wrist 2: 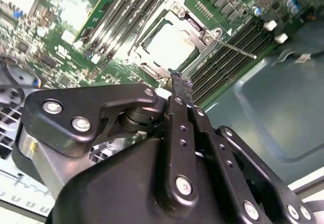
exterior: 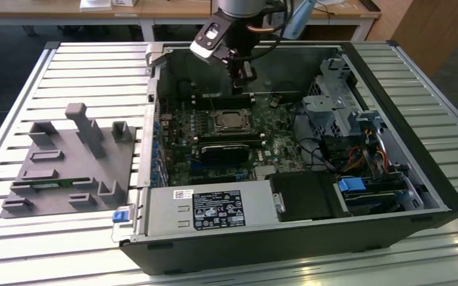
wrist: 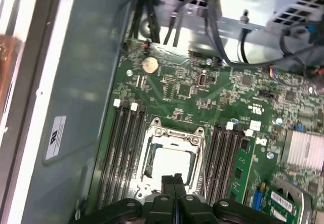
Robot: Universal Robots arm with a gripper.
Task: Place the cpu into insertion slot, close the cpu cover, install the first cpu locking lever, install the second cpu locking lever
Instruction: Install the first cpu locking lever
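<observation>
The cpu point(wrist: 172, 164), a pale square chip, lies in the insertion slot point(exterior: 229, 121) on the green board. The silvery cpu cover point(wrist: 174, 135) lies flat over it, framing its face; both also appear in the second wrist view as the cpu point(wrist 2: 172, 47) and the cpu cover point(wrist 2: 200, 28). A thin lever rod point(wrist 2: 235, 49) juts out from one socket corner across the memory slots. My gripper point(exterior: 240, 88) hangs just above the board at the far side of the socket. Its fingers are shut together with nothing between them, in both wrist views point(wrist 2: 180, 81) point(wrist: 173, 179).
The open computer case point(exterior: 153, 119) lies on a slatted metal table. In the exterior view a drive cage point(exterior: 340, 101) with cables stands at the right, and the power supply point(exterior: 213, 208) is in front. A grey fixture with posts point(exterior: 70, 161) lies outside at the left. Memory slots point(wrist: 121, 153) flank the socket.
</observation>
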